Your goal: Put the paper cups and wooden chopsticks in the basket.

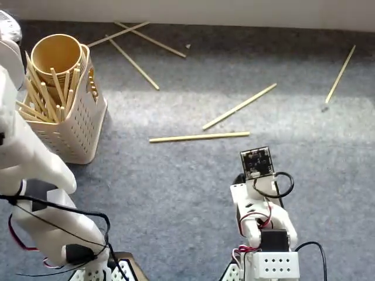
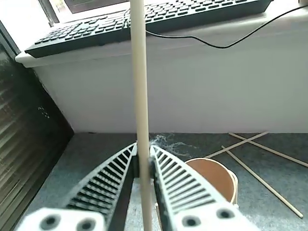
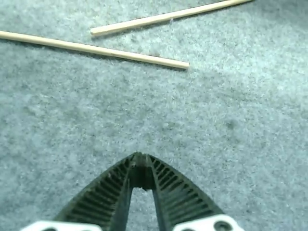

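Paper cups (image 1: 57,52) sit nested in the white slotted basket (image 1: 79,132) at the far left of the desk, open mouth up. A whole sheaf of chopsticks (image 1: 44,96) is in there with them, tilted and leaning round the cup stack.

Out on the grey desk (image 1: 176,199) lie six loose chopsticks (image 1: 199,137). Three cross near the far edge, two are around the middle, and one is alone off to the right.

Now the fingers. The left gripper (image 2: 143,161) is pinched tight on a single chopstick (image 2: 138,86), which runs straight up between the fingertips. The top paper cup (image 2: 211,178) shows just past them, and a black keyboard (image 2: 144,19) rests on the ledge behind.

The right gripper (image 3: 139,161) has its fingers pressed together with nothing between them. It hangs over bare grey desk near the robot's side. Two of the loose chopsticks lie beyond its tips, the nearer chopstick (image 3: 96,48) apart from it and not touched.
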You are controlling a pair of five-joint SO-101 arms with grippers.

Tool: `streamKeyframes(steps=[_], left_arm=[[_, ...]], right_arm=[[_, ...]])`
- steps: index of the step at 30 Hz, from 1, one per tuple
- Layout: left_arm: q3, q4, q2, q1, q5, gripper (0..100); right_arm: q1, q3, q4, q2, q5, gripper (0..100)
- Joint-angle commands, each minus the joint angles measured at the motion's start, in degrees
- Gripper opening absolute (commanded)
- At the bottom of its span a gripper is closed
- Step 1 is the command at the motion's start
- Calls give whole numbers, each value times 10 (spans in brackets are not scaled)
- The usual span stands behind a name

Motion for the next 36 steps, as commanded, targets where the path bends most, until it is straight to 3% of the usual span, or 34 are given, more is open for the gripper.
streamKeyframes(steps=[1,4,9,14,17,19,26,36], left_arm=[[36,2,-95,-7,7,3],[216,1,-230,-5,9,3],[697,-15,-523,75,-34,3],[1149,-355,-775,70,-41,3],[1335,-549,-829,59,-41,3],[1388,-629,-819,54,-38,3],[1357,-742,-684,27,33,4],[1243,-745,-530,-23,69,4]], right_arm=[[4,8,-14,-7,9,9],[4,8,-14,-7,9,9],[4,8,-14,-7,9,9],[4,8,-12,-7,9,9],[4,8,-12,-7,9,9],[4,8,-12,-7,9,9],[4,8,-12,-7,9,9],[4,7,-12,-7,10,9]])
